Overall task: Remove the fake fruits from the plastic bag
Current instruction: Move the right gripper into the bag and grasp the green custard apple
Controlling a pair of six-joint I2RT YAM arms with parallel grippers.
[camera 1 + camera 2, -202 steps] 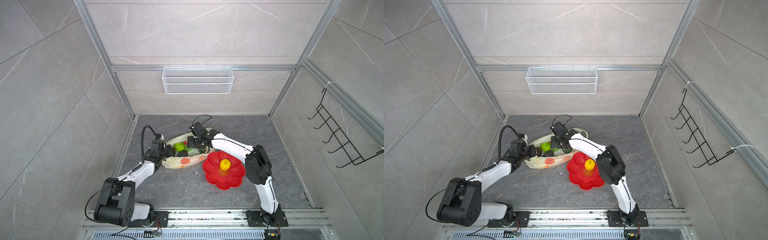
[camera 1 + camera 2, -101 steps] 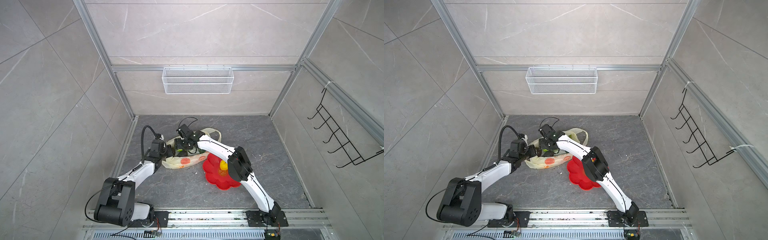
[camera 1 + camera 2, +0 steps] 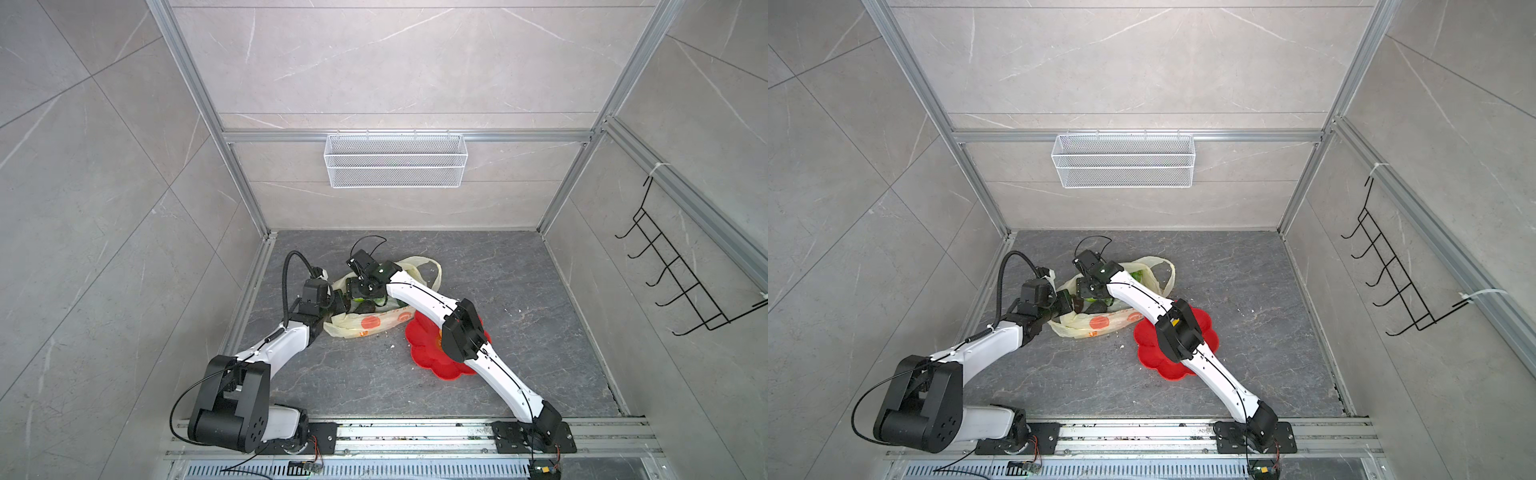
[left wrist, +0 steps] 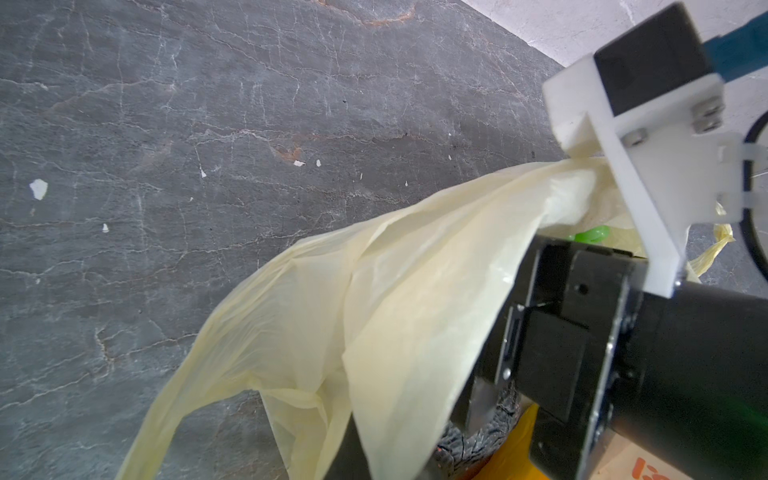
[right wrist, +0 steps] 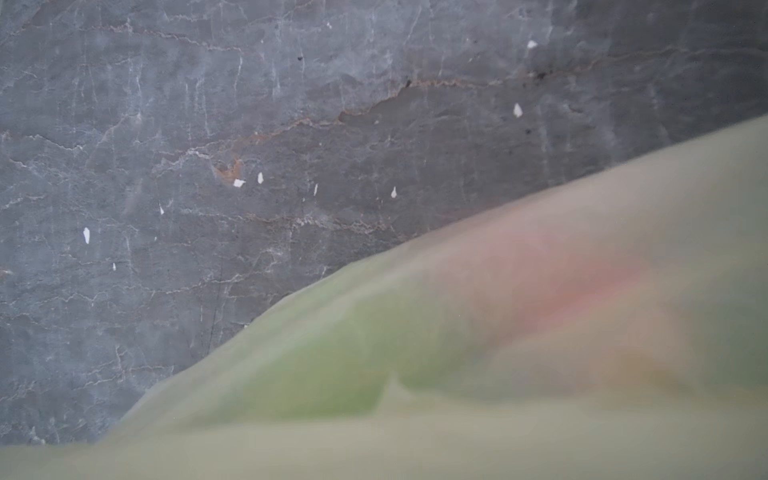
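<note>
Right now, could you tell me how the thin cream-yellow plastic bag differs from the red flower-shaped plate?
The thin cream-yellow plastic bag is crumpled film with orange prints; the red flower-shaped plate is flat and plain red. The bag holds several green and dark fake fruits; the plate shows only one yellow fruit, mostly hidden by the right arm. Both lie side by side on the grey stone floor.

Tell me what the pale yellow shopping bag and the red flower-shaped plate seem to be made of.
Pale yellow shopping bag: thin plastic film with a soft sheen; it creases and drapes, and blurred green and red show through it. Red flower-shaped plate: probably moulded plastic, smooth and evenly coloured, with a scalloped rim; silicone is possible too.
</note>
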